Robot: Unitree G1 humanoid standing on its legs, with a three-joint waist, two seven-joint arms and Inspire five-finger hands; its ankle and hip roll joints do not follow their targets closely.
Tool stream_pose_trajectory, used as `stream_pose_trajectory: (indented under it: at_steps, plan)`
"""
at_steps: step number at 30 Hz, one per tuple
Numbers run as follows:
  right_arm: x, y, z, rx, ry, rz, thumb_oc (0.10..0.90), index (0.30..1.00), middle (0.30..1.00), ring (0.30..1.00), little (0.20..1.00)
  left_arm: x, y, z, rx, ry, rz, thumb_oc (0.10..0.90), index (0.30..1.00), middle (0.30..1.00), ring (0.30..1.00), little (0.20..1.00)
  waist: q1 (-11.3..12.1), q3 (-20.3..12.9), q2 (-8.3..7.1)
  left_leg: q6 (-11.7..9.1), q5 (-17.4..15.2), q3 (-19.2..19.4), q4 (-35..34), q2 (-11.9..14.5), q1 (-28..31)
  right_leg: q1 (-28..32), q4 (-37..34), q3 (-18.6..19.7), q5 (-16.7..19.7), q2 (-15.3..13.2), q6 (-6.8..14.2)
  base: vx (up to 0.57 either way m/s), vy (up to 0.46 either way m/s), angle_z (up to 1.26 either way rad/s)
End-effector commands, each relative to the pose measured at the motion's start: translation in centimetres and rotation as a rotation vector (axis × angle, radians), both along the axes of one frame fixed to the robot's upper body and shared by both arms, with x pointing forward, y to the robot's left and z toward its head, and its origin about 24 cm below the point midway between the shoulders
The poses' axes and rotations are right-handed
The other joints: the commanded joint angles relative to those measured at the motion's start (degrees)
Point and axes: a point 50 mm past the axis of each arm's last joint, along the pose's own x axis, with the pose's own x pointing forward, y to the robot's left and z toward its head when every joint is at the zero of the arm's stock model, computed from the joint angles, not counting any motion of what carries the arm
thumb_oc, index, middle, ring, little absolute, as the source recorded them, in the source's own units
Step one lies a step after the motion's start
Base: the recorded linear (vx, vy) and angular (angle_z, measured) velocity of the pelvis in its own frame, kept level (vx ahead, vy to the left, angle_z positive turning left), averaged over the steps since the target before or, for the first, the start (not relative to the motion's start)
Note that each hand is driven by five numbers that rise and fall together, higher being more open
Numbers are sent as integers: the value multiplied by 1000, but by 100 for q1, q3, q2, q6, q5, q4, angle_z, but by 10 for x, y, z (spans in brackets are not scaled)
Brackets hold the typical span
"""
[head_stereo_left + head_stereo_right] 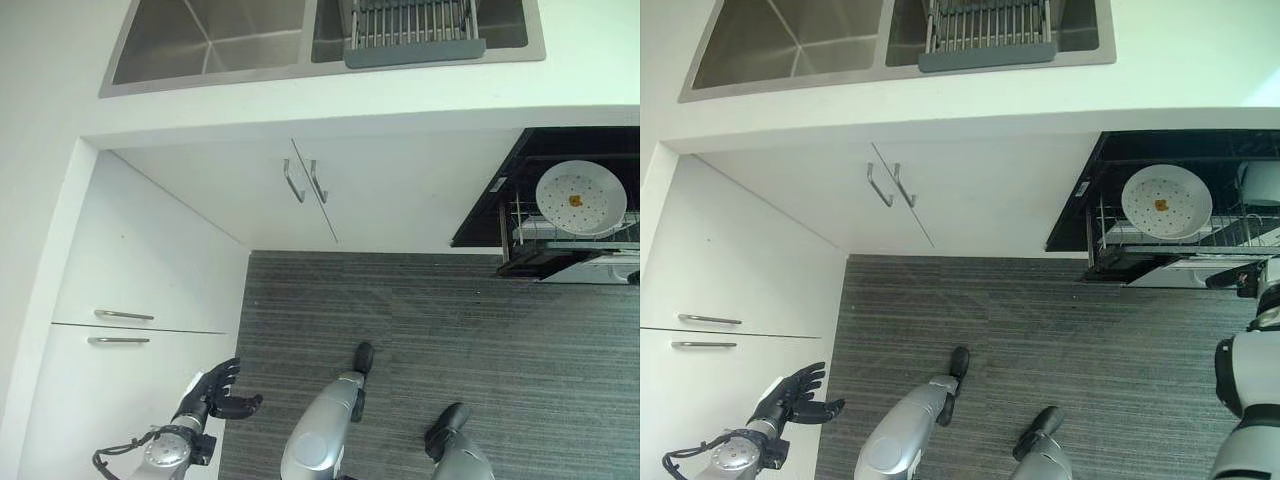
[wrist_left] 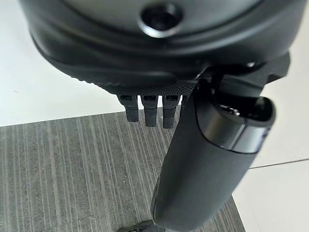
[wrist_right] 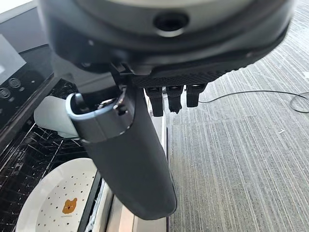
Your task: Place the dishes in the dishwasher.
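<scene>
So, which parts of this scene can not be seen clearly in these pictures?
- Dishwasher: its right part is cut off by the edge of both eye views.
- Rack behind the white plate: the plate hides what else stands there.
- Sink and drying rack: the top edge cuts them off.
- Right hand: its thumb covers part of the plate.

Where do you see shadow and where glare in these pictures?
Left eye view: inside the dishwasher lies deep shadow behind the bright plate; the sink has soft sheen, no hard glare. Right wrist view: thin highlight on the thumb of the right hand.
</scene>
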Motion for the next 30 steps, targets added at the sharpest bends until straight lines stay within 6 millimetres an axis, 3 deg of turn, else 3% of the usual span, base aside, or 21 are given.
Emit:
stream_pose_trajectory:
  at_steps: [1,9,14,22,30]
  plan:
    - [-4,-10,83,-322,-114,13,800,900,900,900,900,-11,35,17,92,-19,52,800,900,900,900,900,312,-511,-91,-505,-1159,47,618,515,86,-357,246,335,-304,-29,122,85,-42,5]
    - [14,11,128,-353,-403,69,800,900,900,900,900,-32,47,10,92,38,97,800,900,900,900,900,495,-574,152,-521,-1080,-139,618,352,-81,-364,246,246,-331,-200,154,92,7,4]
    - [25,29,156,-475,-417,141,800,900,900,900,900,-48,40,-3,52,78,107,800,900,900,900,900,528,-671,412,-532,-1044,-152,618,232,-107,-371,246,277,-377,-330,157,104,150,7]
    - [18,32,183,-586,-450,129,800,900,900,900,900,-55,45,0,50,100,95,800,900,900,900,900,589,-719,447,-535,-1044,-192,618,184,-98,-359,246,234,-363,-399,182,35,51,4]
    - [12,45,217,-721,-590,150,800,900,900,900,900,-65,52,3,50,123,95,800,900,900,900,900,671,-752,503,-550,-995,-212,618,157,-171,-372,246,181,-329,-457,237,1,4,0]
